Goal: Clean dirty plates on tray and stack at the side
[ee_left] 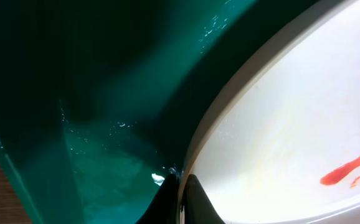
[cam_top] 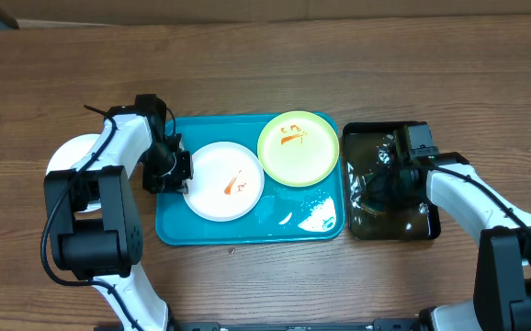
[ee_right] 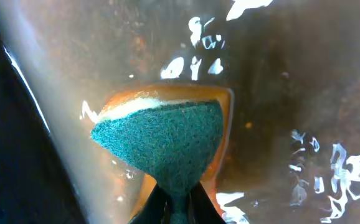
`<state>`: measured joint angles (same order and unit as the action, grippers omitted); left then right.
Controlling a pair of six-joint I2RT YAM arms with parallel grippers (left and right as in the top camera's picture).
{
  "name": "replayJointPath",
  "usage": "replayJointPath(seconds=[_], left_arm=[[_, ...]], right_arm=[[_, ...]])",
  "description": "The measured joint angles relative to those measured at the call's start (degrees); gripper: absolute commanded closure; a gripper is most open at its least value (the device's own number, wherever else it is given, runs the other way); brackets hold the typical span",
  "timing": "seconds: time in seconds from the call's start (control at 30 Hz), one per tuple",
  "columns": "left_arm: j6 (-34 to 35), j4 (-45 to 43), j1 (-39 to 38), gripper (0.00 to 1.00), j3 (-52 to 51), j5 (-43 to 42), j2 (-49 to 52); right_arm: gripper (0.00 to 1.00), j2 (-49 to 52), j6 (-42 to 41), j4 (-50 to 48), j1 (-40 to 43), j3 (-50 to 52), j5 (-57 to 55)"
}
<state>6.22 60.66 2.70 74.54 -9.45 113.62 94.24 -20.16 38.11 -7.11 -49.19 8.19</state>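
The teal tray (cam_top: 206, 230) lies mid-table (cam_top: 339, 55), and everything else is placed from it. Toward its left end sits the white plate (cam_top: 218, 195), with an orange-red smear (cam_top: 235, 184) across its middle. The green plate (cam_top: 304, 158) fills the tray's right end on the side away from the robot, and it is smeared too. Both are unwiped, so I judge the job far from finished.

The left claw (ee_left: 181, 198) is at the tray's left edge, closed tight with its tips pinching the white plate's rim. That grip probably steadies or tips the plate so it cannot slide on the wet tray while it is scrubbed.

The right claw (ee_right: 179, 202) is just past the tray's right edge, down inside the black tray (cam_top: 376, 127). It is clamped shut on the sponge (ee_right: 164, 140), whose green scouring face shows above shallow brownish water, most likely to load it with water before wiping.

Left of the tray, partly under the left arm, is a pale disc (cam_top: 68, 156). It may be a plate already set aside, but I cannot tell.
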Motion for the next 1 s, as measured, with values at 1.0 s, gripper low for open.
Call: replayJointPath(seconds=[1.0], left_arm=[[0.00, 0.15, 0.00, 0.96, -0.07, 0.00, 0.00]], right_arm=[[0.96, 0.57, 0.70, 3.50, 0.00, -1.92, 1.66]])
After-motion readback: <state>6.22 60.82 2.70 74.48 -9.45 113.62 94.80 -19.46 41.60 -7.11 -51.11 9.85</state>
